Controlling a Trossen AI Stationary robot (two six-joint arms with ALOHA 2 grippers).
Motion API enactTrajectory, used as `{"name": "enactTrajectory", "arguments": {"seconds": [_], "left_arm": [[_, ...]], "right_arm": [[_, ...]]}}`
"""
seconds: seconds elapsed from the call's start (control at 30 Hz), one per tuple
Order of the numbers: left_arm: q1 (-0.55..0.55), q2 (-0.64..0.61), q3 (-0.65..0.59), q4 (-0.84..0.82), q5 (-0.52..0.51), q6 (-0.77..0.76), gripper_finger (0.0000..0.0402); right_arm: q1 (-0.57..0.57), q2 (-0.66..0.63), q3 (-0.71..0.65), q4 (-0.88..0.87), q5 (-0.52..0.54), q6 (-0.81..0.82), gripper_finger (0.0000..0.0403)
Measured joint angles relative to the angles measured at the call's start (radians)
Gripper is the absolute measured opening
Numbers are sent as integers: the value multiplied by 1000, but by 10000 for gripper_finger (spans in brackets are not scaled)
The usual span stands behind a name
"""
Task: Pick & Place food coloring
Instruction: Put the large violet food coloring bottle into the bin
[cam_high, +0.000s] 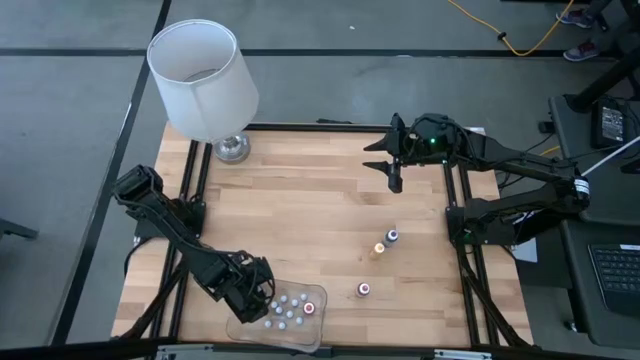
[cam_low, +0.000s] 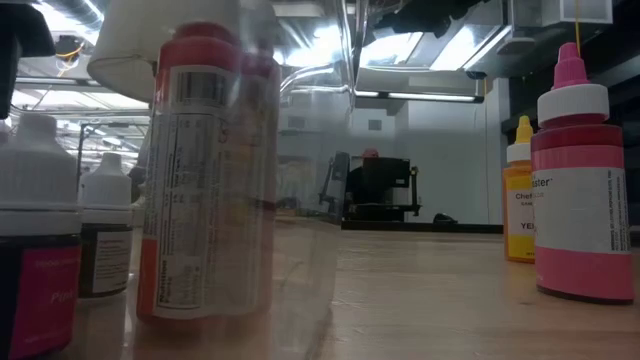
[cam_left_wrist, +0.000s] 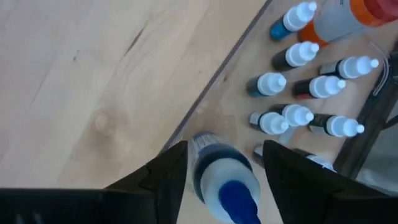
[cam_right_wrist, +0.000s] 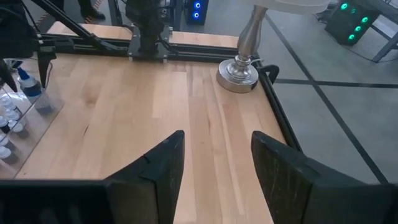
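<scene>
**Left gripper over the tray, blue bottle between parted jaws**

The left gripper (cam_high: 258, 297) hangs at about seven o'clock on the wooden bench (cam_high: 300, 190), over the near-left end of a clear plastic tray (cam_high: 300, 335). In the left wrist view a blue food coloring bottle (cam_left_wrist: 221, 180) with a pale top stands between its jaws, which are spread with a visible gap on each side, so the bottle looks released rather than pinched. Whether it touches the tray floor I cannot tell.

Beyond it in the tray sits a cluster of white-capped bottles (cam_left_wrist: 311, 87), close together in rows, and a red-topped one (cam_high: 310, 308) at the tray's right end.

Three more bottles stand loose on the bench toward four o'clock: a dark one (cam_high: 392, 236), an orange-yellow one (cam_high: 379, 249) just beside it, and a red one (cam_high: 364, 289) nearer the front edge, apart from those two.

The right gripper (cam_high: 395, 178) waits at about one o'clock above the bench, jaws apart and holding nothing, as its wrist view shows.

A table lamp (cam_high: 205, 80) with a white shade stands at the eleven o'clock corner.
</scene>
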Motion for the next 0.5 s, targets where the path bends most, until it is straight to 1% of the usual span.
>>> {"name": "enactTrajectory", "arguments": {"seconds": [0.13, 0.23, 0.43, 0.5], "left_arm": [[5, -12, 1, -6, 41, 3, 211], [17, -57, 25, -11, 49, 13, 214], [58, -179, 104, -69, 3, 63, 212], [73, -220, 131, -96, -40, 93, 213]], "right_arm": [[0, 0, 0, -2, 0, -19, 188], [0, 0, 0, -3, 0, -21, 188], [0, 0, 0, -25, -7, -43, 188], [0, 0, 0, -70, -9, -61, 188]]}}
